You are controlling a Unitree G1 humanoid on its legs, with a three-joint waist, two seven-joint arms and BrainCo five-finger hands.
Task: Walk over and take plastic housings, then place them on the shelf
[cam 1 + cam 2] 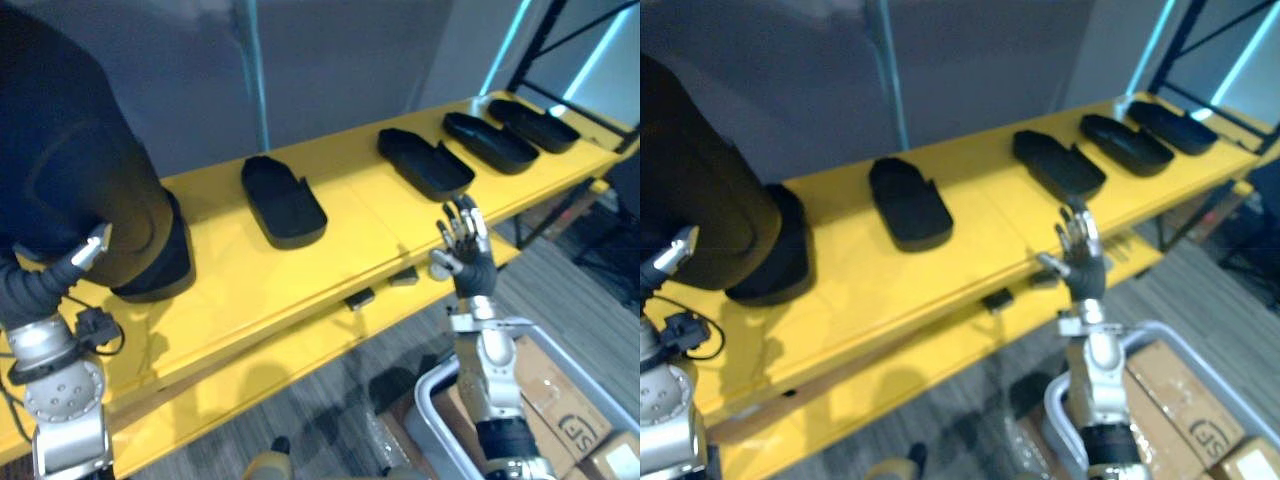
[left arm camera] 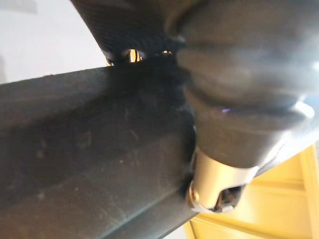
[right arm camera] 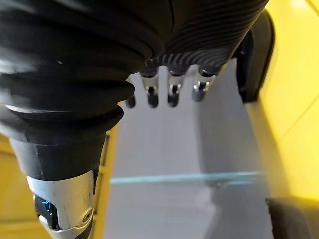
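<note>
A yellow shelf runs from lower left to upper right. Several black plastic housings lie on it in a row: one in the middle, another to its right, and two more at the far end. A large black housing looms at the left, held in the air by my left hand. My left hand is against its near side. My right hand stands open and upright in front of the shelf's edge, holding nothing.
A grey bin with cardboard boxes sits on the floor at lower right. A lower yellow ledge juts out below the shelf, with small black clips on its edge. A black rack frame stands at far right.
</note>
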